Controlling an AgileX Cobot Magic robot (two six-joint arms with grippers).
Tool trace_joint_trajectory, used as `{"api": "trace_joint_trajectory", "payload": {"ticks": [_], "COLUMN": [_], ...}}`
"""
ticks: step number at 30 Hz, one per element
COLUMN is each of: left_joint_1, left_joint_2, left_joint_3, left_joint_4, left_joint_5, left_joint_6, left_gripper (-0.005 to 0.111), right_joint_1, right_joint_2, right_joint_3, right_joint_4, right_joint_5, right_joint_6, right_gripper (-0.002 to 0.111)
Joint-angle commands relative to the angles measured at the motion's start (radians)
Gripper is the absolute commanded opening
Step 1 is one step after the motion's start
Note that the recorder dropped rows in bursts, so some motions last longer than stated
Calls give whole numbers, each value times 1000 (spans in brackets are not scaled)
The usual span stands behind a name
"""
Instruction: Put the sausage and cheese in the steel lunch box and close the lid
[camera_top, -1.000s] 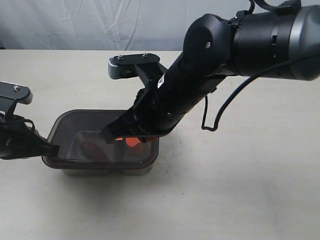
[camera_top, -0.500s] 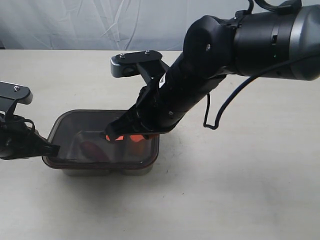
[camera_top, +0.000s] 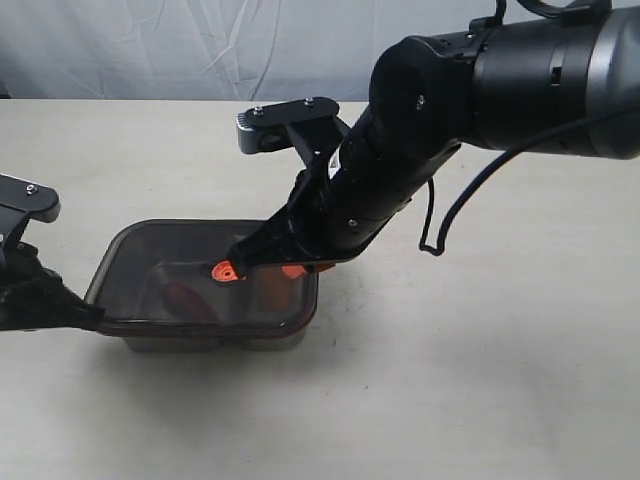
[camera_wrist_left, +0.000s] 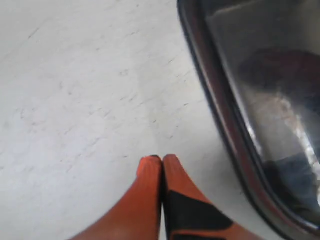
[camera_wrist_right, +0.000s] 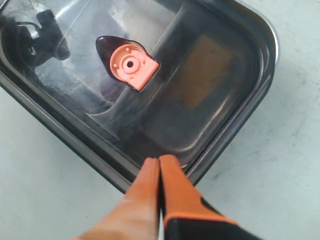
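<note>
Left gripper and right gripper are pinched closed, empty, near the lid

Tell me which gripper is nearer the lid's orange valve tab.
Right. The right gripper hangs above the lid close to the valve tab; the left gripper sits off the lid's end.

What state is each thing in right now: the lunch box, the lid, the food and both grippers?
steel lunch box, upright, covered by the lid.
lid, lying on the box; whether it is sealed cannot be told.
sausage, inside the box, under the lid.
cheese, inside the box, under the lid.
left gripper, shut, empty, beside the box.
right gripper, shut, empty, at the lid's edge.
</note>
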Motion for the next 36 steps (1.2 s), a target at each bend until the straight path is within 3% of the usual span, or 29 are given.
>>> {"api": "trace_joint_trajectory", "payload": {"ticks": [1, 4, 6, 9, 10, 20, 26, 36], "left_joint_1": [-4, -4, -10, -65, -79, -84, -84, -84], "left_joint_2": [-63, -177, -266, -282, -258, -25, -15, -35], "left_joint_3": [-5, -27, -29, -29, -29, -29, -29, -31], "left_joint_4": [271, 252, 109, -233, -275, -356, -467, -468], "left_joint_5": [61, 102, 102, 140, 142, 144, 143, 144], "left_joint_6": [-317, -358, -273, 113, 184, 221, 361, 365], "left_gripper": [0, 0, 0, 0, 0, 0, 0, 0], "right_joint_1": [3, 3, 3, 3, 3, 3, 3, 3], "right_joint_2": [-11, -11, -11, 17, 29, 140, 151, 134], "right_joint_3": [2, 2, 2, 2, 2, 2, 2, 2], "right_joint_4": [-10, 2, 4, 39, 47, 48, 39, 31], "right_joint_5": [5, 8, 4, -13, -14, -44, -56, -80], "right_joint_6": [-1, -7, -12, -55, -59, -59, -59, -59], "right_gripper": [-1, -1, -1, -1, -1, -1, -1, -1]}}
